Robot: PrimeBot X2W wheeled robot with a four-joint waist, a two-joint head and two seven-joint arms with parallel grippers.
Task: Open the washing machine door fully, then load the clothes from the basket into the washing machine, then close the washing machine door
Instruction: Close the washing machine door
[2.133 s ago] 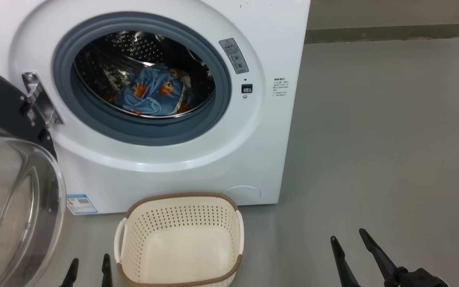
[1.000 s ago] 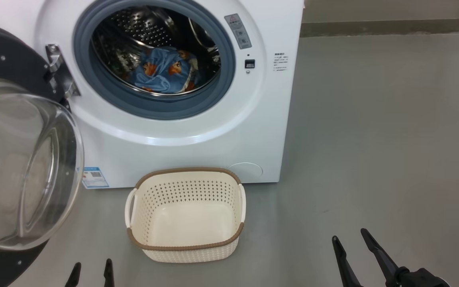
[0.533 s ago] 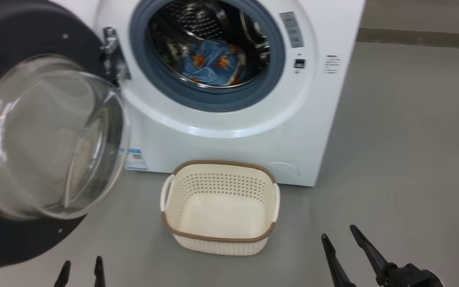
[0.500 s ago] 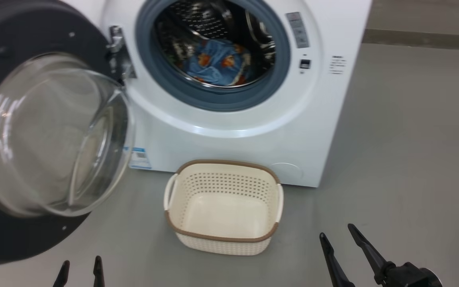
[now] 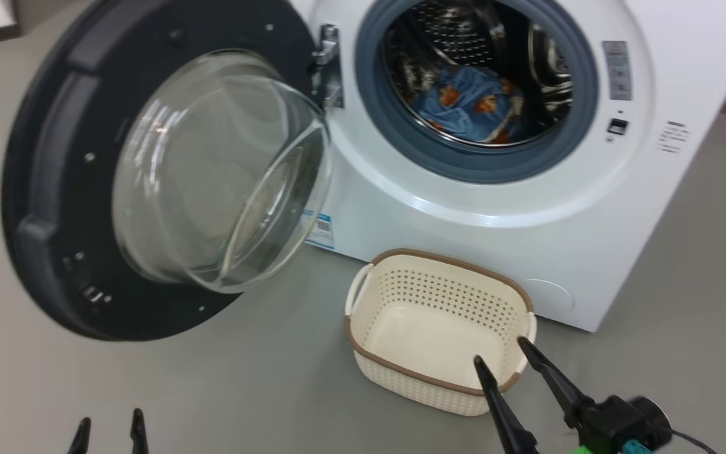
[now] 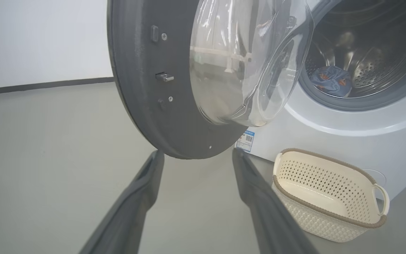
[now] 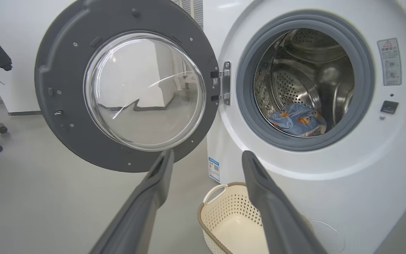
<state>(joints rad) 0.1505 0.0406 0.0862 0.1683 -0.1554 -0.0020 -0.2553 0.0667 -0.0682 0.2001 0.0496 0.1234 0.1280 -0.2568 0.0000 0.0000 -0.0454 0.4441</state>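
The head camera is swinging left compared with the earlier frames, so the whole scene is sliding right in its view; the things themselves are not shifting.

One washing machine (image 5: 527, 208) is standing ahead, its drum exposed. Its one door (image 5: 54, 189) is hanging wide open on the hinge at the drum's left, inner glass facing the robot, free edge pointing farthest left. One basket (image 5: 401, 372) is sitting empty on the floor just in front of the machine. One bundle of clothes (image 5: 470, 104) is lying inside the drum; I cannot tell how many garments are in it.

The left gripper (image 5: 110, 417) is waiting with fingers spread wide, holding nothing; the right gripper (image 5: 501, 351) likewise, its tips overlapping the basket's near rim in the head view.

Closing looks like the step remaining: the door is lying ahead and left of the fingers, so the left arm is nearer its free edge.
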